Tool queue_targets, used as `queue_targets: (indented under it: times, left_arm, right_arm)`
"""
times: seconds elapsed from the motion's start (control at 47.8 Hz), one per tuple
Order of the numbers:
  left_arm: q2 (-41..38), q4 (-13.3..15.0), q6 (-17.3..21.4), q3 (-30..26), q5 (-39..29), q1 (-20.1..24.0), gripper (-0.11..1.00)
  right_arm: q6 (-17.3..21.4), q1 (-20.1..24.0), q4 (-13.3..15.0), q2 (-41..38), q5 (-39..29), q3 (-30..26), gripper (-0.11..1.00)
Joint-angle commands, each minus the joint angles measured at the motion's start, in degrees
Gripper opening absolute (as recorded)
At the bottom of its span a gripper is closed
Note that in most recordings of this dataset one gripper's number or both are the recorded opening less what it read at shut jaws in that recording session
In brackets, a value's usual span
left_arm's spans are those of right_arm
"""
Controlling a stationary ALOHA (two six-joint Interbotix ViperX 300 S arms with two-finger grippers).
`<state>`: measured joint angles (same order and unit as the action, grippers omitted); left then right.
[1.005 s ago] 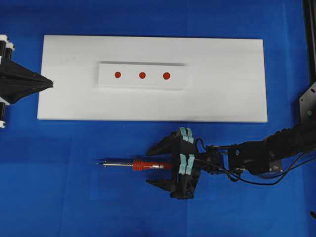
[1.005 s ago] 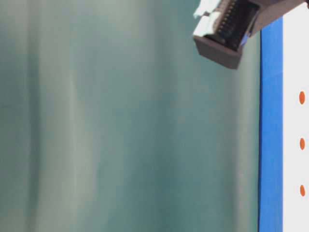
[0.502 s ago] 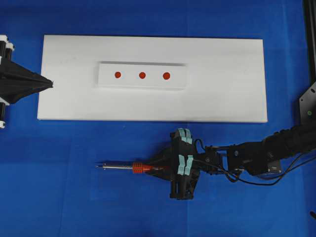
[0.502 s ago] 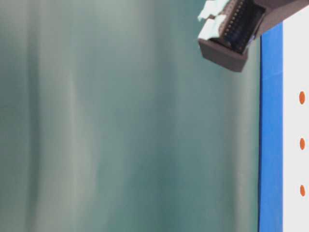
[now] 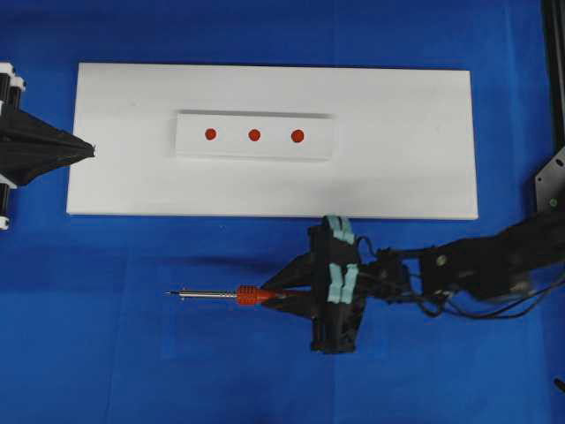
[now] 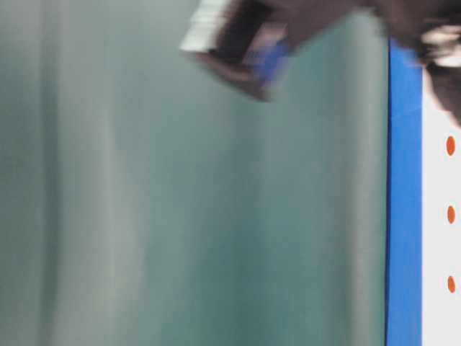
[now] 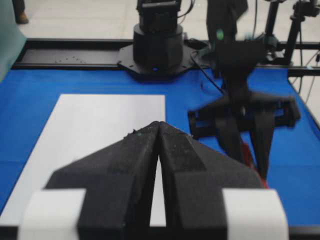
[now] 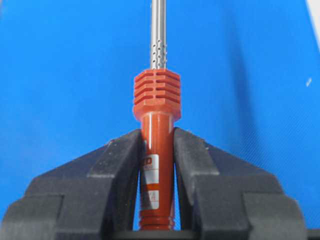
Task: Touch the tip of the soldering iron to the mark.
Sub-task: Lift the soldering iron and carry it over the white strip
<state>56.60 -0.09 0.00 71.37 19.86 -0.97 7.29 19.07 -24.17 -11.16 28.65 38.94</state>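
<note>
The soldering iron [image 5: 216, 294] points left over the blue cloth, below the white board; its red ribbed handle [image 8: 157, 127] and silver shaft show in the right wrist view. My right gripper [image 5: 272, 294] is shut on that handle, the fingers [image 8: 192, 152] pressing both sides. The mark [image 5: 254, 135] is the middle red dot on the white strip [image 5: 256, 148], well above the iron's tip [image 5: 170, 293]; it also shows at the table-level view's right edge [image 6: 451, 214]. My left gripper [image 5: 91, 149] rests shut at the board's left edge, its tips [image 7: 159, 125] together and holding nothing.
The white board [image 5: 397, 159] lies across the blue cloth [image 5: 106, 353]. Two outer red dots [image 5: 210, 134] [image 5: 297, 136] flank the mark. The right arm [image 5: 477, 269] stretches in from the right with its cables. A black frame rail [image 5: 554, 71] runs along the right edge.
My right gripper closed on the iron's handle, then lifted and shifted it slightly left and right arm moved a little right. The left gripper stayed still.
</note>
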Motion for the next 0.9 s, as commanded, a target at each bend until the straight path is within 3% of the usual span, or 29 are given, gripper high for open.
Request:
queue_targets:
  times: [0.0,0.251,0.523,0.879]
  left_arm:
    - [-0.2,-0.1,-0.1,-0.5,0.5,-0.1,0.0]
    - [-0.1,-0.1,-0.1,-0.6,0.6,-0.1,0.0]
    - [-0.1,-0.1,-0.1,-0.6,0.6,-0.1,0.0]
    - [-0.1,0.0,-0.3,-0.5,0.9,-0.2,0.0]
  right_arm:
    - [-2.2,-0.9,0.0,7.1,-5.3,-0.5,0.06]
    - [-6.9,-4.0,0.1,17.1,-17.8,-1.4,0.06]
    - [-9.8,-6.0,0.5,18.2,-19.6,-1.5,0.06]
    - [-18.3,-19.2,4.8,20.9,-29.1,-1.8,0.06]
